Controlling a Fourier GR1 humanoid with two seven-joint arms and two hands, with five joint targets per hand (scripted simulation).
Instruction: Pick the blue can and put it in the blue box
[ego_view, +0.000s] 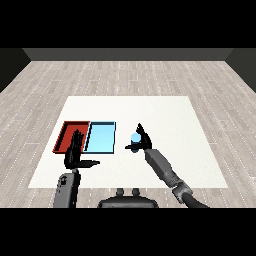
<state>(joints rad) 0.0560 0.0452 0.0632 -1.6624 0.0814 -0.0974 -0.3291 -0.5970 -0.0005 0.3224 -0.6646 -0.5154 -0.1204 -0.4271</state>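
Now right hand curls round blue can.

From my console I see the red tray just beyond the left hand. The fingers of that hand cover the tray's near right corner in my view, and I cannot tell whether they touch it. The tray is shallow, with a dark rim, and lies flat. It is well to the left of the right hand. Under both hands spreads the white table, with most of its bare top beyond and to the right of the right hand. Past the table's far edge I see grey plank floor, which ends at a dark wall.
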